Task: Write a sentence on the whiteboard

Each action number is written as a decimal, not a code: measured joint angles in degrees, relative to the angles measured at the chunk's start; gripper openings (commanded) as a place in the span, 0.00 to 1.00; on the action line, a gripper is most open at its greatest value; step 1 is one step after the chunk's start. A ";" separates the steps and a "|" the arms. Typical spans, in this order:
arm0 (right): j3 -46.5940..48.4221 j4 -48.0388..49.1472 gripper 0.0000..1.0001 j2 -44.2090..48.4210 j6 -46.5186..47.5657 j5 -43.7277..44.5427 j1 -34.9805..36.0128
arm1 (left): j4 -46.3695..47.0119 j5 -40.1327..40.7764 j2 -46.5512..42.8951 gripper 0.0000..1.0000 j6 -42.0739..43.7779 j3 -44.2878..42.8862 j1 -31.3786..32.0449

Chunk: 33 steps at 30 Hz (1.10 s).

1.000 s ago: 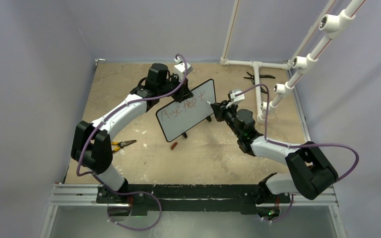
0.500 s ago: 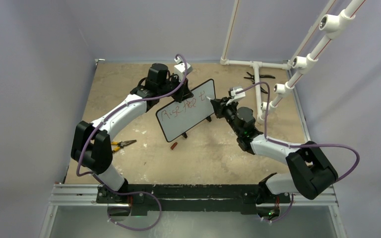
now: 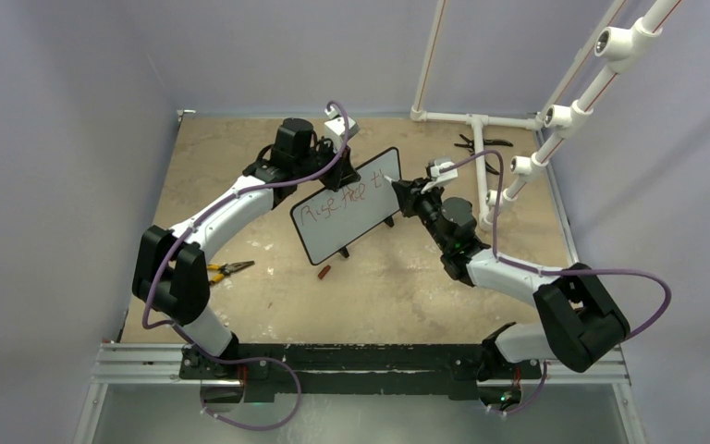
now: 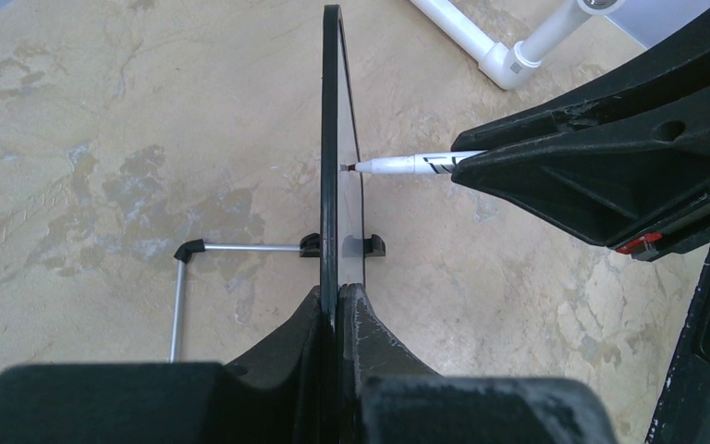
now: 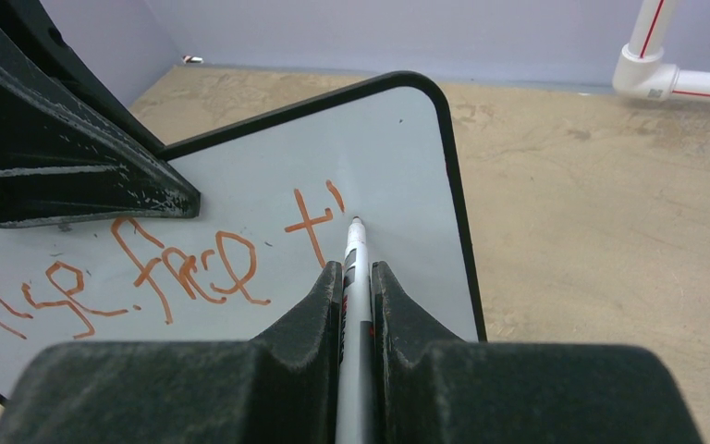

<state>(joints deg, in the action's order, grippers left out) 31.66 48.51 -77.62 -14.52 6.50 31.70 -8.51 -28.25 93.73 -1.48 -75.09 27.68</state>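
Observation:
The whiteboard [image 3: 356,229] stands tilted on its black feet at mid table. My left gripper [image 3: 344,172] is shut on its top edge; in the left wrist view the board [image 4: 331,139] is edge-on between the left gripper's [image 4: 340,289] pads. My right gripper [image 3: 407,197] is shut on a white marker [image 5: 355,259], whose tip touches the board [image 5: 397,139] near its upper right corner. The sentence [image 5: 194,268] is one line of red handwriting ending in a "t" and a short stroke. It also shows in the top view [image 3: 340,202].
Yellow-handled pliers [image 3: 226,270] lie left of the board and a small red cap [image 3: 324,272] in front of it. A white pipe frame [image 3: 477,139] and black pliers [image 3: 481,144] are at the back right. The board's wire stand [image 4: 180,296] reaches behind it.
My right gripper has moved the marker tip up the board, toward its top right corner. The left gripper and the board have not moved.

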 measured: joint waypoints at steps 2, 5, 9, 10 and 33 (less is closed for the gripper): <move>0.33 0.13 0.00 0.00 0.17 -0.02 0.00 | 0.00 0.04 0.00 0.00 0.00 0.00 0.00; 0.48 0.46 0.00 0.00 0.26 -0.02 0.00 | 0.00 0.07 0.00 0.00 0.00 0.00 0.00; 0.48 0.50 0.00 0.00 0.28 -0.02 0.00 | 0.00 0.09 0.00 0.00 0.00 0.00 0.00; 0.48 0.50 0.00 -0.02 0.26 -0.02 0.00 | 0.00 0.11 0.00 0.00 0.00 0.00 0.00; -1.81 -0.48 0.00 -2.25 -1.09 0.02 0.00 | -0.09 0.74 -0.11 0.00 -0.28 0.02 0.00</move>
<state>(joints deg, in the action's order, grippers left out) 29.85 48.03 -79.88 -15.62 6.52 31.70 -8.60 -27.51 93.62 -1.76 -75.07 27.68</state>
